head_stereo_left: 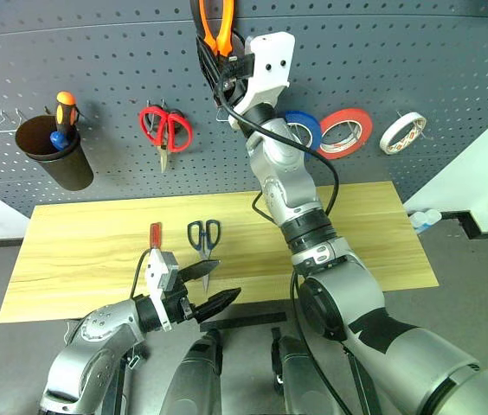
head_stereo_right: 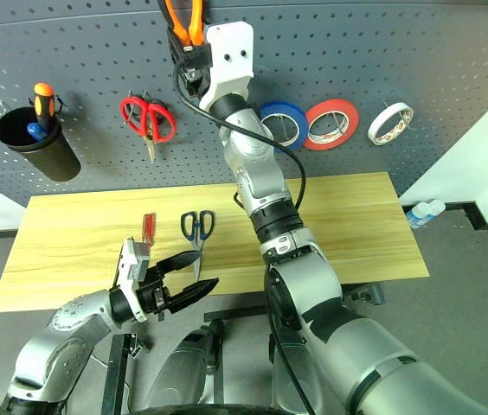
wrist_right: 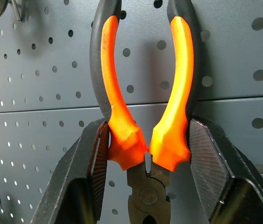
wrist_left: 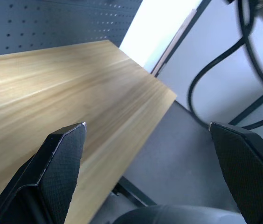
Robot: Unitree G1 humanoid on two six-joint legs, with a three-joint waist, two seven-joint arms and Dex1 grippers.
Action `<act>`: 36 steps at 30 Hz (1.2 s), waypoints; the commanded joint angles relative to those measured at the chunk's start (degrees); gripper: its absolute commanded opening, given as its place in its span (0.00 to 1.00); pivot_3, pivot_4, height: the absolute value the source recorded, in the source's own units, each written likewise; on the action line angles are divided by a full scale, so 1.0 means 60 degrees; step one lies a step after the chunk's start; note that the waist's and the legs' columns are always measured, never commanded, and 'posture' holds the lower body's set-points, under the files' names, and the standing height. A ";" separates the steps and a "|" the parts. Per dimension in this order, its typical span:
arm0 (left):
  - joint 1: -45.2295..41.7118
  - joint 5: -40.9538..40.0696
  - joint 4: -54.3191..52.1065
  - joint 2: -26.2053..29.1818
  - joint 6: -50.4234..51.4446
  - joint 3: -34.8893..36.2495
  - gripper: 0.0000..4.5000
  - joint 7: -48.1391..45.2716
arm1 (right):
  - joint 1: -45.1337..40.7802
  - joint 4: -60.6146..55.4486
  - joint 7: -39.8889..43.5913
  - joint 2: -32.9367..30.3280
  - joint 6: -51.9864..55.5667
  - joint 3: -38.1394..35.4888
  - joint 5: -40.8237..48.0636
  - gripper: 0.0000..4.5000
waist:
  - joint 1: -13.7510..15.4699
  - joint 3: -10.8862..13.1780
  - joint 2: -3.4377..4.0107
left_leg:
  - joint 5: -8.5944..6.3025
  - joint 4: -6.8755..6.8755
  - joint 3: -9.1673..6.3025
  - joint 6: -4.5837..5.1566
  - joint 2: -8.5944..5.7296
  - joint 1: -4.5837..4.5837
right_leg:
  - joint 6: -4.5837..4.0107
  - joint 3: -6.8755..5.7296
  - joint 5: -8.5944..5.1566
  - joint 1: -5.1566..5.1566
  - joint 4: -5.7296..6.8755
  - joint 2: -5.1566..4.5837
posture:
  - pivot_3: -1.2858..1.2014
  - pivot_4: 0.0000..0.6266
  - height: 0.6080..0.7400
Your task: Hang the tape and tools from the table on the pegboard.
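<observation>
Pliers (head_stereo_left: 215,26) are up high against the pegboard (head_stereo_left: 417,60) in the left eye view, orange-and-black handles pointing up, with the right gripper (head_stereo_left: 214,60) clamped on them from below. On the table (head_stereo_left: 80,251) the slim red-handled screwdriver (head_stereo_left: 154,235) and the dark-handled scissors (head_stereo_left: 204,240) lie side by side, close but not touching, near the front edge. Whitish tape roll (head_stereo_left: 401,132) hangs on the board at the far right, next to the red tape roll (head_stereo_left: 345,132) and blue tape roll (head_stereo_left: 305,128). Red-handled scissors (head_stereo_left: 165,130) hang further left, and a dark cup (head_stereo_left: 55,157) holds an orange-and-black screwdriver (head_stereo_left: 65,112). Left gripper (head_stereo_left: 209,287) sits well above the table's front edge, fingers spread wide, nothing in them.

Right eye view is the same layout, nothing extra to add.

Left wrist view: the two black fingers (wrist_left: 59,163) stand far apart, with the bare tabletop and its corner behind one and grey floor behind the other.

Right wrist view: both pads (wrist_right: 101,154) press on the lower ends of the pliers' handles just above the pivot, the handles curving up and apart in front of the perforated panel. Can't tell if they're on a hook.
</observation>
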 commanded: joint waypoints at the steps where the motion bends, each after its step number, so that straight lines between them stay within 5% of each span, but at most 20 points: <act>1: 0.0357 -0.0470 -0.0743 0.0131 0.0239 0.0217 0.98 0.0169 | -0.0518 -0.0023 0.0065 0.0019 -0.0608 -0.0178 0.0073 0.48 | 0.0002 0.0016 0.0008 | 0.0002 -0.0003 0.0000 0.0003 0.0000 0.0000 | -0.0001 0.0001 0.0000 0.0000 0.0000 0.0000 | 0.58 0.52 0.98; 6: 0.0263 -0.1418 -0.1087 -0.0192 0.0415 0.0860 0.98 0.0793 | -0.0733 0.0543 0.0152 -0.0008 -0.1336 -0.0388 0.0135 0.48 | 0.0069 0.0069 0.0027 | 0.0016 -0.0041 0.0001 0.0015 -0.0001 0.0000 | -0.0003 0.0006 -0.0001 -0.0012 -0.0006 -0.0006 | 0.59 0.56 0.98; 14: -0.1465 -0.1892 -0.1764 -0.2326 -0.1589 0.3046 0.98 0.3961 | -0.1078 0.1992 0.0009 -0.0313 -0.2119 -0.0607 -0.0105 0.48 | 0.0265 0.0263 -0.0030 | 0.0032 -0.0047 -0.0002 0.0013 0.0003 0.0000 | -0.0013 0.0004 0.0004 -0.0015 -0.0008 -0.0017 | 0.61 0.61 0.98; 36: -0.0573 -0.1773 -0.2399 -0.1634 -0.1498 0.2492 0.98 0.4192 | -0.1289 0.3079 -0.0436 -0.0665 -0.2734 -0.1038 -0.0209 0.48 | 0.0517 0.0580 -0.0011 | 0.0124 -0.0081 -0.0045 0.0030 0.0003 -0.0022 | -0.0141 0.0010 0.0044 -0.0060 -0.0020 0.0001 | 0.62 0.67 0.98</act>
